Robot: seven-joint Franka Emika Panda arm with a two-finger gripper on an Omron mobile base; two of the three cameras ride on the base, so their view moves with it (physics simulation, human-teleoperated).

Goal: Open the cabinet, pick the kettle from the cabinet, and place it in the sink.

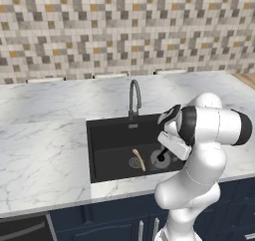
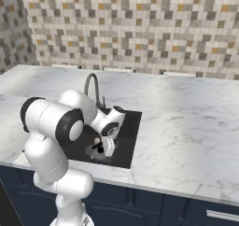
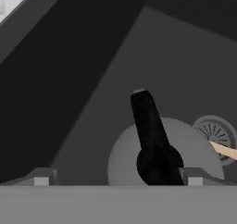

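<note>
Kettle (image 1: 160,158) down in the sink (image 1: 107,135), task nearly complete.

Left to right in the left base view: marble surface (image 1: 40,155), black basin with a tan utensil (image 1: 139,160) by the drain, then end effector (image 3: 118,180) low over the kettle. In the hand view, fingertips spread either side of the black handle, apparently apart from it. Judged left: lifting clear.

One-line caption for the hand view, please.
Hand low inside the black sink, directly over the grey kettle, its black handle between the fingertips; drain and a tan utensil beside it.
</note>
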